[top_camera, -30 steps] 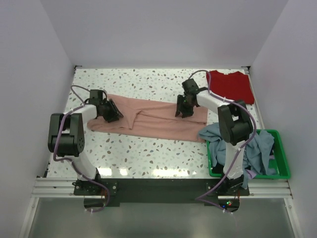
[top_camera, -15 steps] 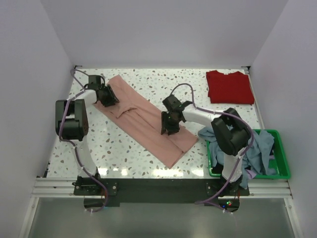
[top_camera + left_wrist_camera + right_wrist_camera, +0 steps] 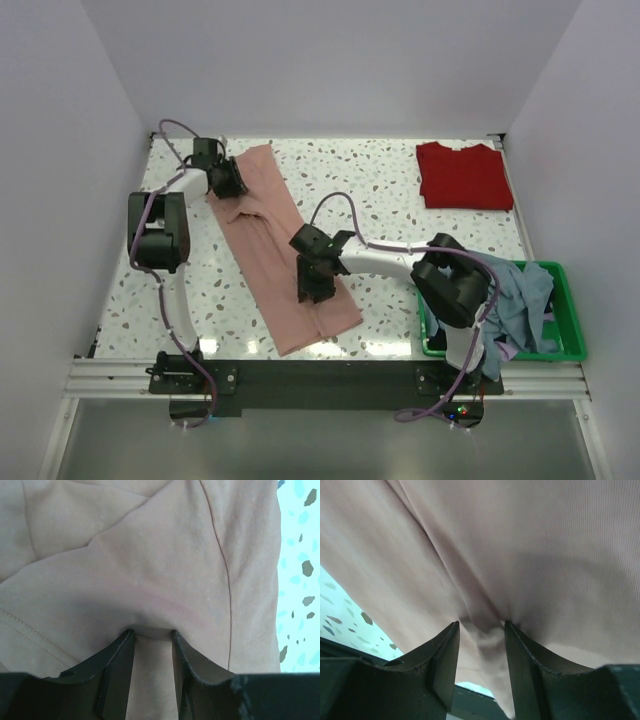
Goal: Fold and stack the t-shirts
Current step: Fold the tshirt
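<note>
The salmon-pink t-shirt lies as a long folded strip, running from the back left corner toward the front middle of the table. My left gripper presses, part open, on its far end; pink cloth lies under the parted fingers of that gripper. My right gripper presses, part open, on the strip's near part, and in the right wrist view its jaws bunch pink fabric. A deep red t-shirt lies folded at the back right. Blue-grey t-shirts are heaped in the basket.
The green plastic basket stands at the front right, its heap of cloth spilling over the rim toward the right arm's base. White walls close the table on three sides. The speckled tabletop shows between the pink and red shirts.
The pink shirt has swung from lying across the table to a steep diagonal. My left gripper slid its end to the back left; my right gripper pulled the other end toward the front middle.
</note>
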Available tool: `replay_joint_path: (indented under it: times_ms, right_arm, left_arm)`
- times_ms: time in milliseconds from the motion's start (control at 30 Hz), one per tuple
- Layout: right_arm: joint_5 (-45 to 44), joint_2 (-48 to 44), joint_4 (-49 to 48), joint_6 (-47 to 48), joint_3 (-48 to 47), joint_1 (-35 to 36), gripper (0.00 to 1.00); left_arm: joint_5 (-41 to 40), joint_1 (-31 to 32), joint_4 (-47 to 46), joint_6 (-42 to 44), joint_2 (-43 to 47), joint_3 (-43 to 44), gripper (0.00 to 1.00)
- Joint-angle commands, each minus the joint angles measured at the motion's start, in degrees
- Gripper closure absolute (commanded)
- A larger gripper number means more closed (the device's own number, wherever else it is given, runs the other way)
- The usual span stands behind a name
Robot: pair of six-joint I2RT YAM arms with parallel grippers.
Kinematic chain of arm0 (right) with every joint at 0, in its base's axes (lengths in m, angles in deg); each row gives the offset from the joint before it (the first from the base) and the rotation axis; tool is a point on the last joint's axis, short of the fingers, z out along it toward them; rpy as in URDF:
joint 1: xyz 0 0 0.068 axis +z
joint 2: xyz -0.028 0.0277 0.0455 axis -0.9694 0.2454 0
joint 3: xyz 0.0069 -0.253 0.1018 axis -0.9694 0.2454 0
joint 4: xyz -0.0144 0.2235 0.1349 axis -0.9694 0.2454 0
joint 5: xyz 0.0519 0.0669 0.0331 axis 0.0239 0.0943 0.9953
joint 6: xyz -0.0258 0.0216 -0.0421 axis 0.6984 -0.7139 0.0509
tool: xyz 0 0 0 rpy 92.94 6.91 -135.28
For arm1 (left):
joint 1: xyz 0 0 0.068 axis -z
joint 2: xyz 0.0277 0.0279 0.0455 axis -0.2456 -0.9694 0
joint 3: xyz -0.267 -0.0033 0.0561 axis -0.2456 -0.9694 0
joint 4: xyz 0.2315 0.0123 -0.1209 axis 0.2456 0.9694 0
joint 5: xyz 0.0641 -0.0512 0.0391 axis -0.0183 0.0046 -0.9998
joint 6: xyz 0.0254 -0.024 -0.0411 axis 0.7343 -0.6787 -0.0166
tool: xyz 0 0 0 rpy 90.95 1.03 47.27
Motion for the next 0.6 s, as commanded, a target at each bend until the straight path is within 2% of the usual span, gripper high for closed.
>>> replay_joint_path:
  times_ms: [0, 200, 400, 567]
  right_arm:
    - [-0.9, 1.9, 7.4, -4.8, -1.4, 4.0, 0.55]
    - [-1.7, 3.9, 9.0, -7.6, -5.2, 7.2, 0.54]
    - [-2.6, 3.7, 9.7, -7.5, -7.5, 7.6, 0.54]
    - [-4.6, 0.8, 13.5, -5.5, -11.8, 7.6, 0.52]
  left_arm:
    - [-6.4, 4.2, 0.1, 4.4, -7.0, 1.8, 0.59]
    - [-3.6, 8.7, -0.4, 4.1, -11.6, 8.3, 0.59]
    - [1.6, 10.8, -3.9, 5.1, -12.4, 9.6, 0.59]
    - [5.2, 12.2, -6.0, 5.0, -8.9, 10.3, 0.49]
